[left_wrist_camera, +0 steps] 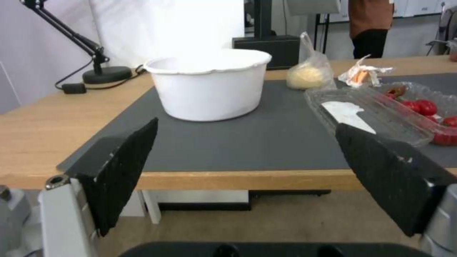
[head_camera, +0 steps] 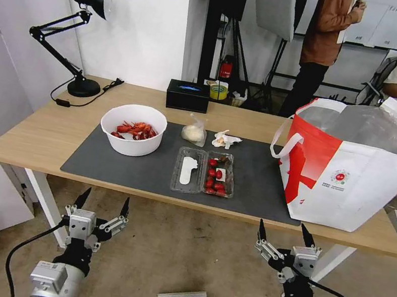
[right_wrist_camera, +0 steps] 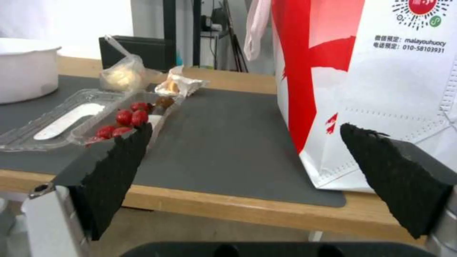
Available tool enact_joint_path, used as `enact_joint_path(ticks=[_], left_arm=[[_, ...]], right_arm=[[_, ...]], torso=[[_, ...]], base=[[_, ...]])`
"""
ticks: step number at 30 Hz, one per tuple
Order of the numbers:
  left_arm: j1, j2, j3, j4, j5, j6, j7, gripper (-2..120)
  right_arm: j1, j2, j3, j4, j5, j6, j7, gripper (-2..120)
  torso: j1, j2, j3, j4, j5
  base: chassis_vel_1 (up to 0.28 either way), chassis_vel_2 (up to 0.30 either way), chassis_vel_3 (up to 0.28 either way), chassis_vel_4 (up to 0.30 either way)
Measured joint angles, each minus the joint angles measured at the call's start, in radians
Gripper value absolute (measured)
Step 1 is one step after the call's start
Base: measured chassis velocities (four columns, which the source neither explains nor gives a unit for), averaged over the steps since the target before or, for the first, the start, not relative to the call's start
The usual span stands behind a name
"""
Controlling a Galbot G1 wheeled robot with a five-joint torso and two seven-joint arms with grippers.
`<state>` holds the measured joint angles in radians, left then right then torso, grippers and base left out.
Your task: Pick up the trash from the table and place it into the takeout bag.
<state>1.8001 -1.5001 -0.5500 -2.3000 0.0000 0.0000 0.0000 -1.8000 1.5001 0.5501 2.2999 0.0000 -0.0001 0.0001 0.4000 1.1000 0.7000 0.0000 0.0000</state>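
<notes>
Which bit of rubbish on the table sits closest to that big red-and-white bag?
The crumpled white tissue. It lies on the dark mat nearer the takeout bag than the clamshell box, small bag or bowl.

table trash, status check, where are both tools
Left tool and right tool open, low before the table. Bowl, clamshell, small bag, tissue untouched on mat. Takeout bag open, path clear.

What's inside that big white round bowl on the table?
In the head view, the white bowl holds red crayfish shells heaped on one side, with bare white floor beside them. Whatever lies under the heap is covered. From the left wrist view, the bowl's wall hides its contents.
</notes>
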Motion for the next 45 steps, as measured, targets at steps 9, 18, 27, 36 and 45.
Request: enact_joint_path(ticks=[9, 18, 27, 36, 45], left_arm=[[0.000, 0.000, 0.000, 0.000, 0.000, 0.000, 0.000, 100], [0.000, 0.000, 0.000, 0.000, 0.000, 0.000, 0.000, 100], [-0.042, 0.095, 0.117, -0.019, -0.116, 0.010, -0.148, 100], [-0.086, 0.226, 0.260, -0.052, -0.279, -0.010, -0.321, 100], [-0.061, 0.231, 0.257, -0.066, -0.280, -0.011, -0.318, 100]], right_arm=[[0.000, 0.000, 0.000, 0.000, 0.000, 0.000, 0.000, 100], [0.000, 0.000, 0.000, 0.000, 0.000, 0.000, 0.000, 100], [-0.005, -0.130, 0.019, 0.021, 0.063, -0.021, 0.050, 100], [-0.017, -0.365, 0.055, 0.062, 0.180, -0.065, 0.145, 100], [-0.033, -0.582, 0.088, 0.110, 0.284, -0.101, 0.230, 100]], torso=[[0.000, 0.000, 0.000, 0.0000, 0.0000], [0.000, 0.000, 0.000, 0.0000, 0.0000], [0.000, 0.000, 0.000, 0.0000, 0.0000], [0.000, 0.000, 0.000, -0.0001, 0.0003], [0.000, 0.000, 0.000, 0.0002, 0.0000]], base=[[0.000, 0.000, 0.000, 0.000], [0.000, 0.000, 0.000, 0.000], [0.000, 0.000, 0.000, 0.000], [0.000, 0.000, 0.000, 0.000], [0.000, 0.000, 0.000, 0.000]])
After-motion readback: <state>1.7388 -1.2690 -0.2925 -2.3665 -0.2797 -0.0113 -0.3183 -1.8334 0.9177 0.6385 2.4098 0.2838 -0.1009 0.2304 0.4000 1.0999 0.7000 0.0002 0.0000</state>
